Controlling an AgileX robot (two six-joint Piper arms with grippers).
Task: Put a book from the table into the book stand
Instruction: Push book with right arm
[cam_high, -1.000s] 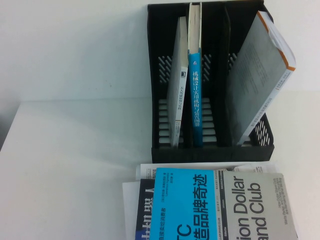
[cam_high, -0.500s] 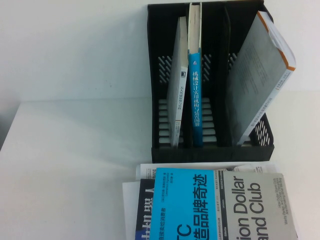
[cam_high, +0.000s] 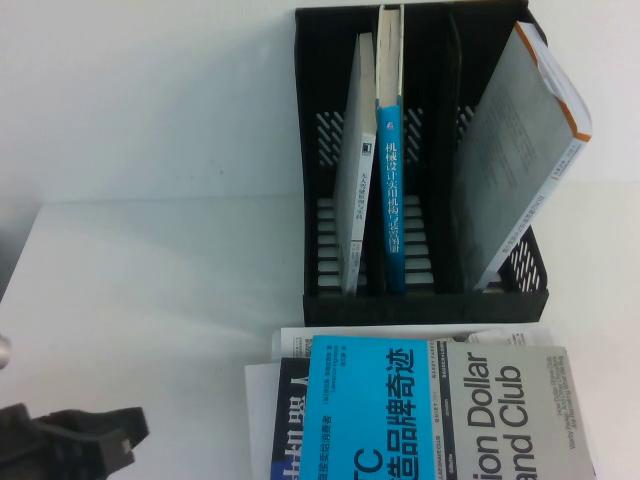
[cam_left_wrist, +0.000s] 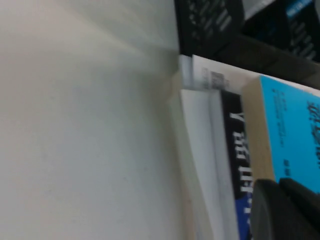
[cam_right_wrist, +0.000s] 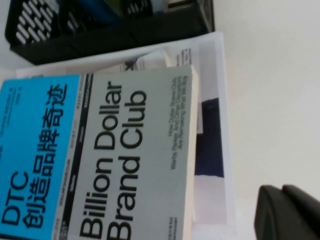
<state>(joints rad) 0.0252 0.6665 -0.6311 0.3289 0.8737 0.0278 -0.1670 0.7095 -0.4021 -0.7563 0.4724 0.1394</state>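
Left gripper (cam_high: 75, 440) low over the table (cam_high: 150, 300) at its near-left corner, jaws fully closed, nothing held. The book (cam_high: 430, 410), thick blue-and-grey paperback, lies flat to its right, topping a stack over a dark navy book (cam_high: 290, 420). Right gripper (cam_right_wrist: 290, 212): its closed fingertips show over the table to the right of the stack. Black slatted book stand (cam_high: 420, 290) beyond, holding upright books.

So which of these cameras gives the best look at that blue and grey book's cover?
The right wrist view: the book fills it, "Billion Dollar Brand Club" fully legible. The high view cuts the book off at the frame's bottom edge. The left wrist view shows only its blue corner and page edge.
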